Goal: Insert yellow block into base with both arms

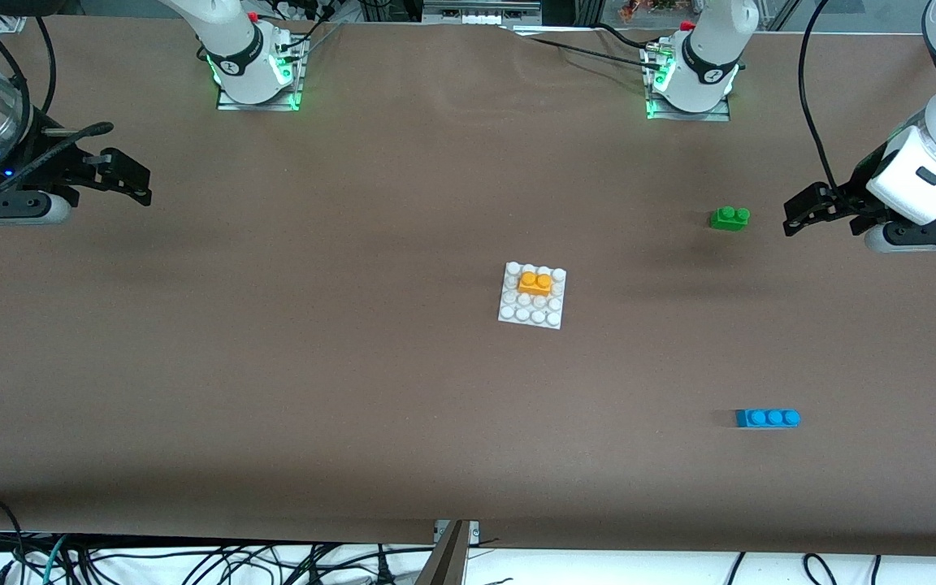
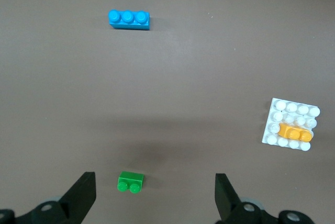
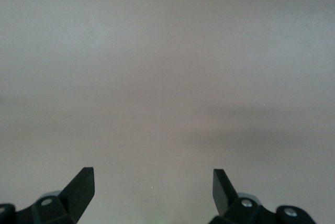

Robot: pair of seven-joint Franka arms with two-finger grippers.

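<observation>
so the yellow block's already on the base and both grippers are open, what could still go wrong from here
1. The yellow block sits on the base, but how firmly it is pressed onto the studs cannot be told; it may lift off if bumped.
2. The base lies loose on the table; a push from one arm alone could slide it.
3. The open left gripper hangs over the table near the green brick; lowering there could knock it. The open right gripper waits over bare table.

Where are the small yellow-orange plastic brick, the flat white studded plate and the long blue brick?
yellow-orange plastic brick [image 1: 535,283], front view, top studs.
white studded plate [image 1: 526,313], front view, bare studs.
long blue brick [image 2: 129,19], left wrist view, middle stud.
</observation>
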